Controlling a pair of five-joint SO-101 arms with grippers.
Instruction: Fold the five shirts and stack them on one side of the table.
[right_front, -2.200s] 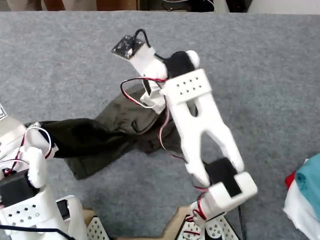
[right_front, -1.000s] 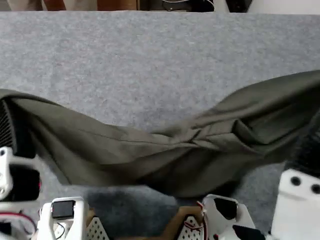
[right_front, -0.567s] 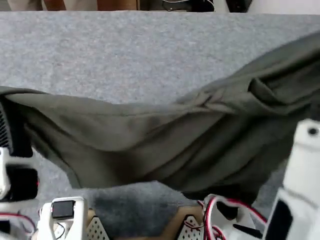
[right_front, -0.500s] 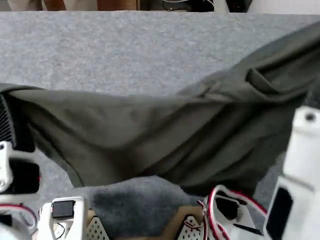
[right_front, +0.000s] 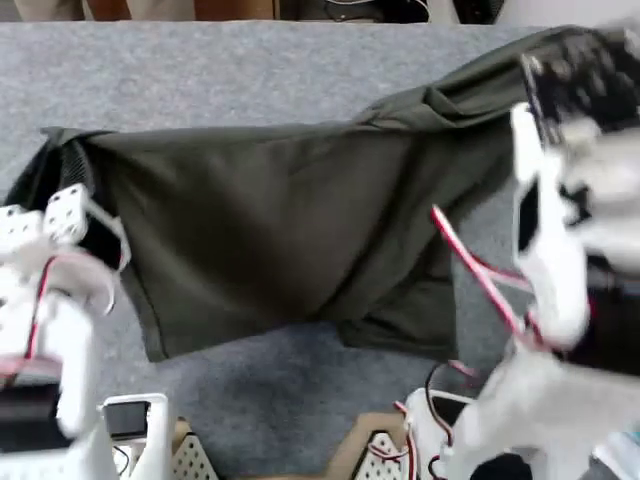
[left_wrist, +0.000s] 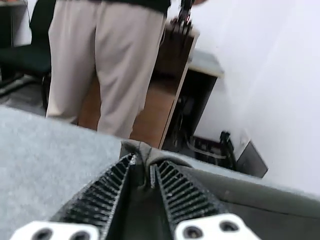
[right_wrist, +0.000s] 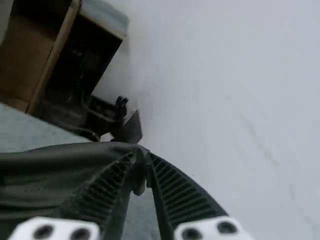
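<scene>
Olive shirt (right_front: 280, 220) stretched over the table (right_front: 200, 70), long axis side to side. Left gripper (left_wrist: 142, 167) and right gripper (right_wrist: 143, 167) each clamped on one end.

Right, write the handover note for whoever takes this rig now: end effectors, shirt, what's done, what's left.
Grip: the left end effector is shut on one corner of the olive shirt. The right end effector is shut on the shirt's opposite end.
Shirt: held spread between the two arms over the grey table, with its lower edge hanging on the arm-base side.
Done: shirt gripped at both ends and opened out, with no fold made yet.
Left: lay it flat, fold it, stack it at one side, then see to the other shirts.
</scene>
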